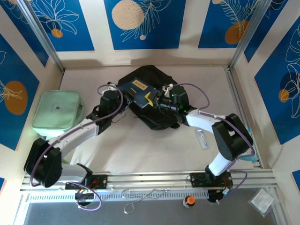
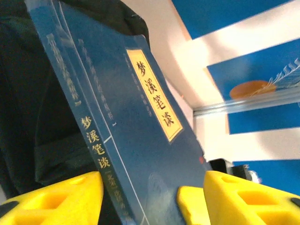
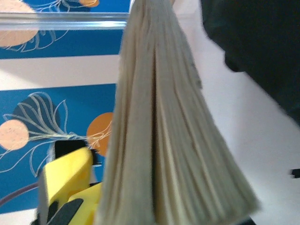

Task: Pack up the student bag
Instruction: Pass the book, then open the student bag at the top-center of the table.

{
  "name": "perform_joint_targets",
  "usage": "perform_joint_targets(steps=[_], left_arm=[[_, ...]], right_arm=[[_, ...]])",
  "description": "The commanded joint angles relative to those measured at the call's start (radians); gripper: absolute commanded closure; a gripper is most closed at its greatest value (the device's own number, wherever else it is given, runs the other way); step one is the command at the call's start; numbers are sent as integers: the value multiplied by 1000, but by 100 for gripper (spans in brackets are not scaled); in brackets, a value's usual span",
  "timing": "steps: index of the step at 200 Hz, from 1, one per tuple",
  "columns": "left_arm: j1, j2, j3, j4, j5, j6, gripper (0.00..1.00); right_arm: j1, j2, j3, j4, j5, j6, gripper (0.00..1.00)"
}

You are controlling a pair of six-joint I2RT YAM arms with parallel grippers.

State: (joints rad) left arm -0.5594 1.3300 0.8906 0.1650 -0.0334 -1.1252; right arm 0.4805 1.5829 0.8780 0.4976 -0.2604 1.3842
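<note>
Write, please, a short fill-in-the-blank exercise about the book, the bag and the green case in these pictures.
1. The book has a ____ cover with a yellow label.
2. In the top view, the mint-green case lies to the ____ of the student bag.
3. The fabric of the student bag is ____.
4. The fingers on either side of the book are ____.

Missing words: blue; left; black; yellow.

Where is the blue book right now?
Top view, centre: the blue book is over the student bag, between the left hand and the right hand.
</note>
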Motion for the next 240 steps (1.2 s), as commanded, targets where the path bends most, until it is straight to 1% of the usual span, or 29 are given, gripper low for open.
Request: perform_joint_targets(steps=[1, 12, 33, 54, 69, 91, 112, 138, 165, 191, 206, 226, 240], left_arm=[[-17, 29, 115, -198, 86, 257, 34], [-22, 54, 136, -230, 122, 322, 31], [-48, 106, 179, -271, 182, 423, 28], [-97, 180, 260, -346, 204, 513, 25], [-139, 244, 327, -409, 216, 575, 24], [-196, 331, 407, -483, 196, 653, 24], [-241, 404, 467, -507, 187, 712, 26], [-291, 493, 557, -550, 176, 779, 29], [-337, 597, 668, -613, 170, 851, 34], [-358, 697, 790, -693, 174, 885, 44], [-360, 740, 841, -719, 203, 887, 50], [-361, 778, 876, -730, 228, 888, 59], [-361, 792, 886, -728, 229, 893, 63]], right_arm=[[-48, -134, 49, -280, 37, -200, 98], [-80, -172, 64, -376, 62, -272, 98], [-145, -256, 49, -485, 110, -350, 98], [-215, -325, 57, -627, 165, -403, 98], [-269, -367, 50, -690, 178, -423, 98], [-357, -418, 29, -754, 171, -431, 98], [-429, -464, -4, -775, 149, -433, 98], [-495, -502, -22, -807, 124, -452, 98], [-535, -509, -18, -838, 104, -465, 98], [-542, -506, -22, -838, 96, -463, 98], [-545, -507, -25, -838, 93, -462, 98], [-549, -509, -23, -849, 83, -475, 98], [-554, -508, -20, -850, 68, -485, 98]])
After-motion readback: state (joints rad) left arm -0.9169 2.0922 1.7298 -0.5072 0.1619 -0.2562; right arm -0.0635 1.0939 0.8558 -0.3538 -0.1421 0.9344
